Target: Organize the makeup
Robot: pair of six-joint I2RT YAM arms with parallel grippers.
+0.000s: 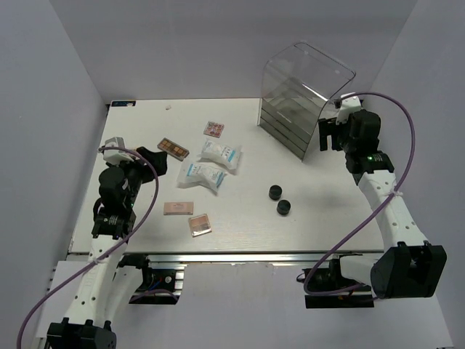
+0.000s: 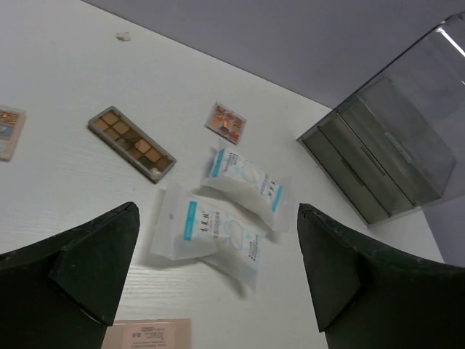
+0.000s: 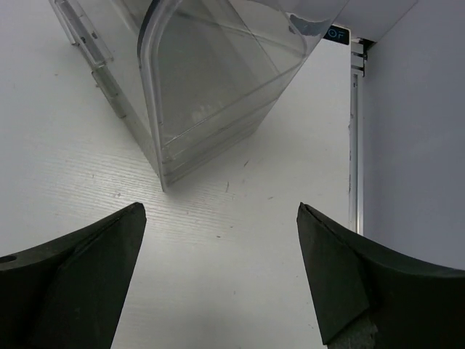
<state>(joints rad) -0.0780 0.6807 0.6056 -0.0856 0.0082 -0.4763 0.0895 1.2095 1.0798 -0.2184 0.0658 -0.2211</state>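
Note:
The makeup lies on the white table [image 1: 320, 218]. A long brown palette [image 1: 173, 148], a small square pink palette [image 1: 213, 129], two white blue-printed pouches [image 1: 221, 153] [image 1: 202, 175], a flat pink palette [image 1: 178, 209], a square palette [image 1: 200, 224] and two round black jars [image 1: 275, 192] [image 1: 283, 207] are spread out. My left gripper [image 1: 149, 156] is open and empty, left of the pouches; in its wrist view [image 2: 218, 207] the near pouch [image 2: 211, 231] lies ahead of it. My right gripper [image 1: 328, 134] is open and empty beside the box; its wrist view [image 3: 221, 206] shows bare table between the fingers.
A tall clear acrylic drawer box [image 1: 301, 98] stands at the back right; its corner shows in the right wrist view [image 3: 211, 80]. The table's right edge rail [image 3: 354, 138] runs close to my right gripper. Part of another palette [image 2: 9, 131] shows at the left wrist view's edge.

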